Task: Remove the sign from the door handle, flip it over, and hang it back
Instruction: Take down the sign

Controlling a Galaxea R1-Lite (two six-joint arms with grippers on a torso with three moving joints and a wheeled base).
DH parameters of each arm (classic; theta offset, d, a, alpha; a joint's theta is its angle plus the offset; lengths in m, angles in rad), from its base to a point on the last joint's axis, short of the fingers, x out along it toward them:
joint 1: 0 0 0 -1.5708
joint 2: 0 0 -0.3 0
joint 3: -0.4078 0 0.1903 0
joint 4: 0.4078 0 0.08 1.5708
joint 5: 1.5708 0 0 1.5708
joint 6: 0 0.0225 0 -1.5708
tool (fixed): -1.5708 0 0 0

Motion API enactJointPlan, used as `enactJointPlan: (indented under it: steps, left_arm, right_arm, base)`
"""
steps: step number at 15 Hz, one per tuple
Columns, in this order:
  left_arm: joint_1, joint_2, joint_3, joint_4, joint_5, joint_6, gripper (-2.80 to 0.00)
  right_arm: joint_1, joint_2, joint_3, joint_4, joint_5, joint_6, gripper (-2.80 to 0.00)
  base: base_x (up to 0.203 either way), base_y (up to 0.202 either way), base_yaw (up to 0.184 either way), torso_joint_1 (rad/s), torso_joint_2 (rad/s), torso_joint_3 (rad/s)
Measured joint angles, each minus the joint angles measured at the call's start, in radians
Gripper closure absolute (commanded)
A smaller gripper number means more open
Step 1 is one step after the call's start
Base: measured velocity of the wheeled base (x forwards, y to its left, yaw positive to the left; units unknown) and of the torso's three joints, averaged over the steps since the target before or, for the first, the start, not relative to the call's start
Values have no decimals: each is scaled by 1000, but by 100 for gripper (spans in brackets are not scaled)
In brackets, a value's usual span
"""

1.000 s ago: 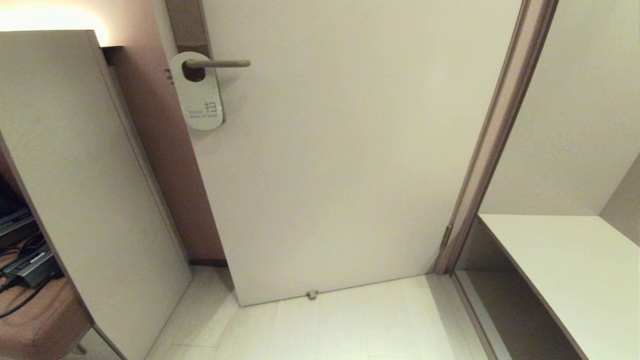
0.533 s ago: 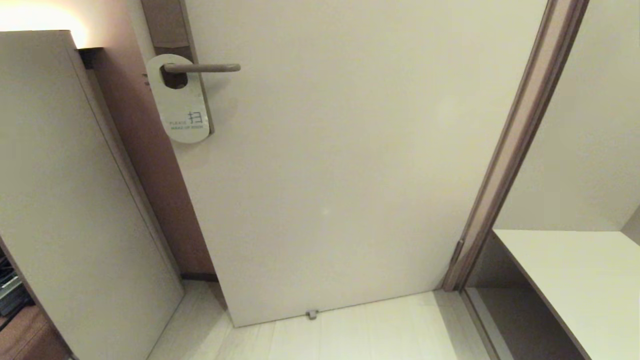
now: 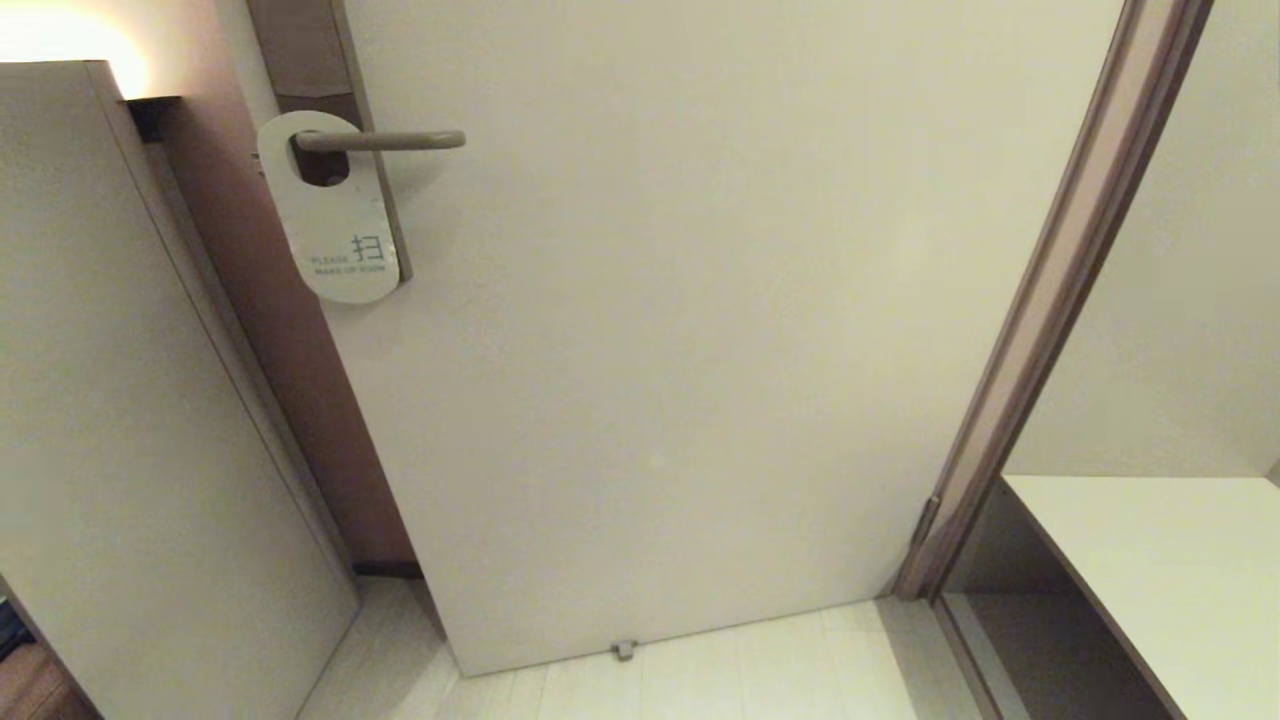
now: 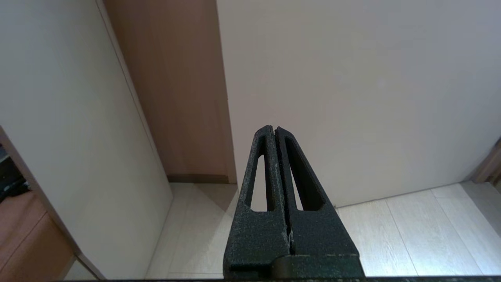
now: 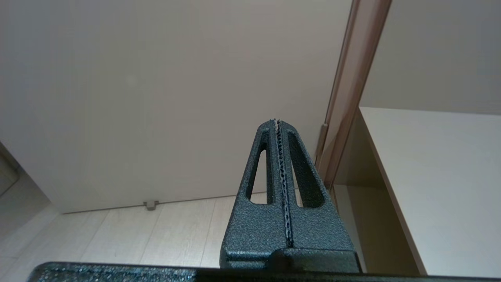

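Left gripper (image 4: 275, 131) and right gripper (image 5: 277, 123): black textured fingers pressed together, empty, low before door. Pale plank floor (image 3: 700, 680); smooth cream door (image 3: 700, 350). Farther up, white sign (image 3: 338, 225), rounded card, hung on slim metal door handle (image 3: 385, 141).

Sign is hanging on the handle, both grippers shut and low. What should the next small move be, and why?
Probably raise the left gripper toward the sign and open it. The sign hangs on the door handle at the robot's upper left with its white face out, untouched. Both the left gripper and the right gripper are shut and point at the lower door, absent from the head view.
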Motion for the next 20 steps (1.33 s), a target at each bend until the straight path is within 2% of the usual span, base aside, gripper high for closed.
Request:
enactJointPlan:
  steps: [14,20]
  left_arm:
    - [1,0,0,0,0,0,0]
    - [1,0,0,0,0,0,0]
  right_arm:
    - [0,0,0,0,0,0,0]
    - [0,0,0,1,0,0,0]
  base:
    - [0,0,0,0,0,0]
    - [1,170,-1,1,4,2]
